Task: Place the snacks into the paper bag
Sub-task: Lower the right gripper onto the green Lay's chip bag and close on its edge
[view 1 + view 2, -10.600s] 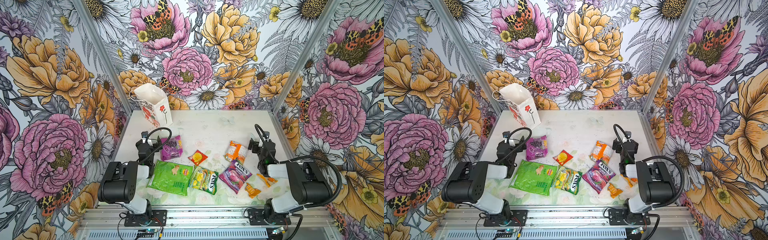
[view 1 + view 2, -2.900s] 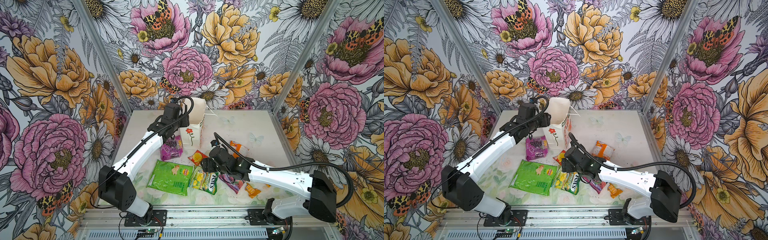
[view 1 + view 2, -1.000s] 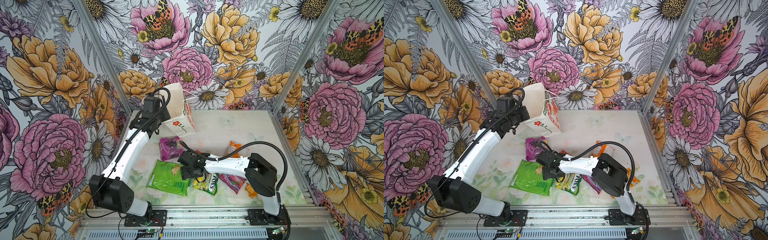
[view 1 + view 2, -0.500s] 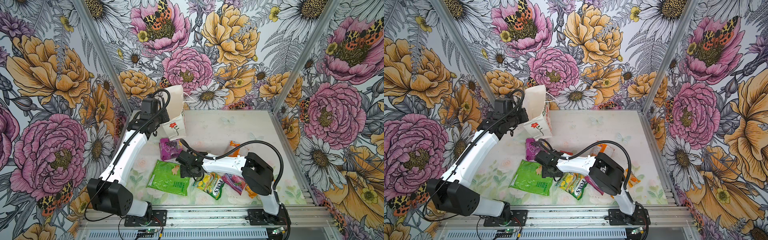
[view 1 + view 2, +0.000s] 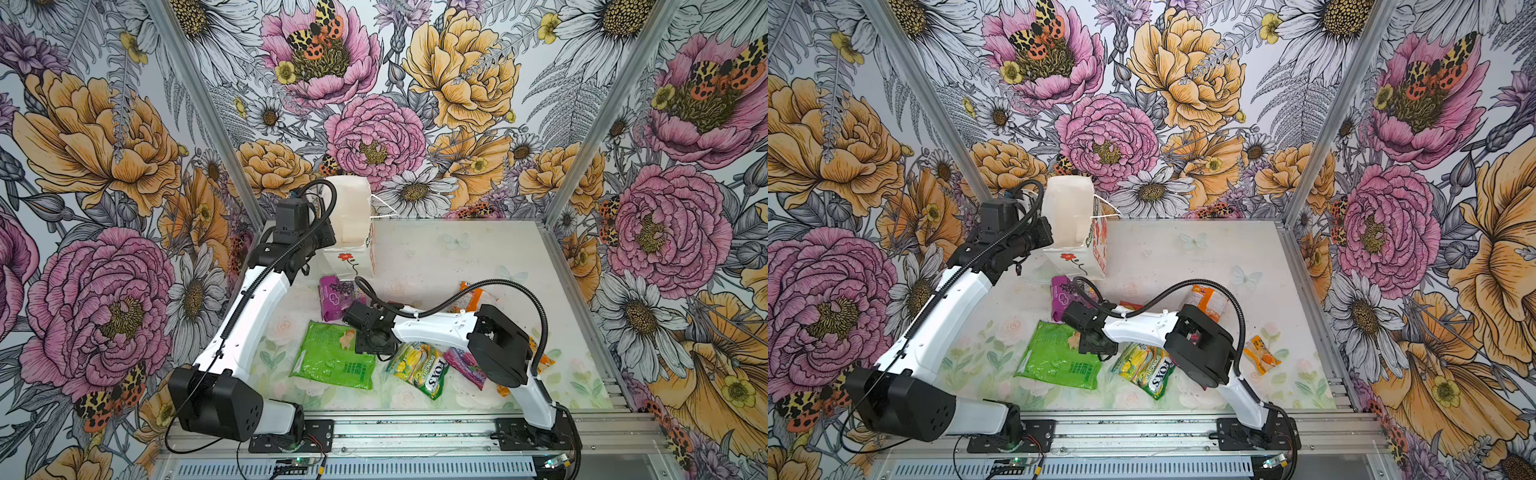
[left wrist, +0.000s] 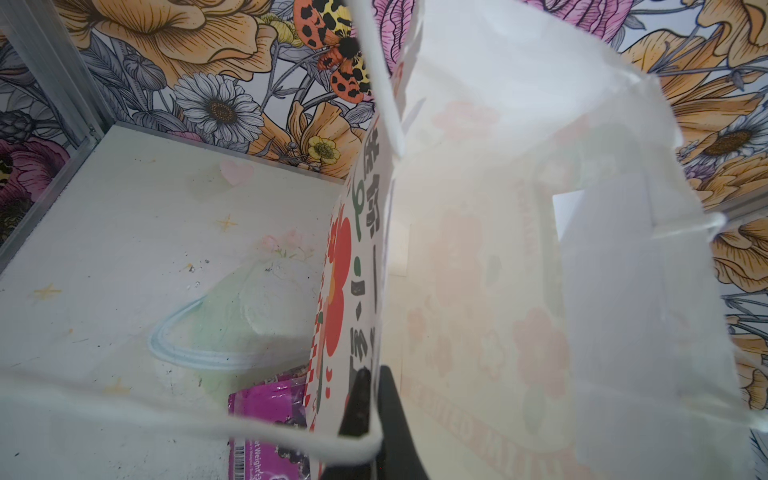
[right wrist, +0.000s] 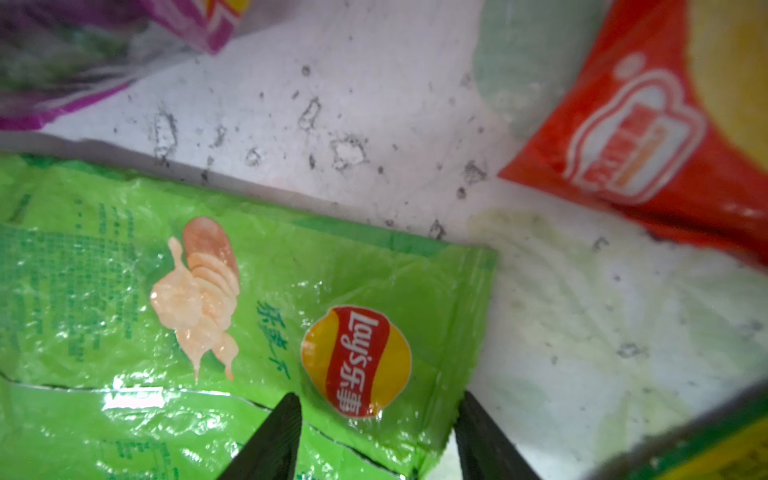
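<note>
Left tool (image 6: 374, 384) pinching white red-flowered paper bag (image 6: 478, 249)

Readable markings, item by item:

- Green packet (image 7: 208, 316): round red-and-yellow "Lay's" logo with Chinese characters. The green print beside it is too fine to read.
- Green-yellow packet (image 5: 419, 368) (image 5: 1148, 372): "FOX'S", legible in both top views.
- Purple packet (image 6: 266, 415): partial "et Weight" beside a barcode (image 6: 240, 461).
- Paper bag (image 6: 498, 249): dark side characters, illegible.
- Red sachet (image 7: 648, 166): logo blurred.

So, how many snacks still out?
8: grape packet by the bag; big green, yellow FOX'S, purple FOX'S in front; red sachet, orange packet farther back; orange wrapper right, second wrapper mostly hidden.
</note>
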